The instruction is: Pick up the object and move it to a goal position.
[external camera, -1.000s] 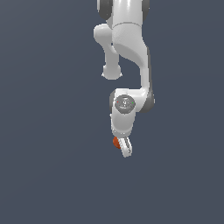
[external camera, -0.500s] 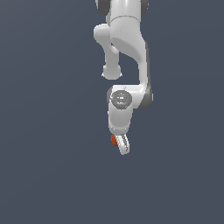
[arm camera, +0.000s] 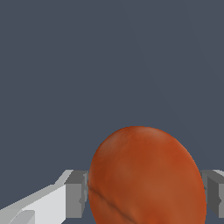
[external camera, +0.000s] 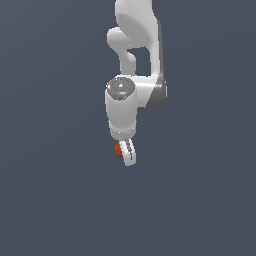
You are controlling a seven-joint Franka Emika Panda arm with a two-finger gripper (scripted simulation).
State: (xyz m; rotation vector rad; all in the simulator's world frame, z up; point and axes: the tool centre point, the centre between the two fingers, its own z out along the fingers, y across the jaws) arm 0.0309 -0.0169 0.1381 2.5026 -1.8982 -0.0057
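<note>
Orange-red and a bit mottled, the ball [arm camera: 146,177] sits between my gripper [external camera: 126,151] fingers [arm camera: 75,194], which press on both its sides, so I am holding it. In the exterior view only a sliver of ball peeks out beside the white gripper. I think the picking up is done and the moving is left. No goal mark shows anywhere. I cannot tell if the ball is off the bench, since everything around is plain grey.

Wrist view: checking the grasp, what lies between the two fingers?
The orange ball fills the gap between the fingers, each pad against a side. The wrist view shows it.
</note>
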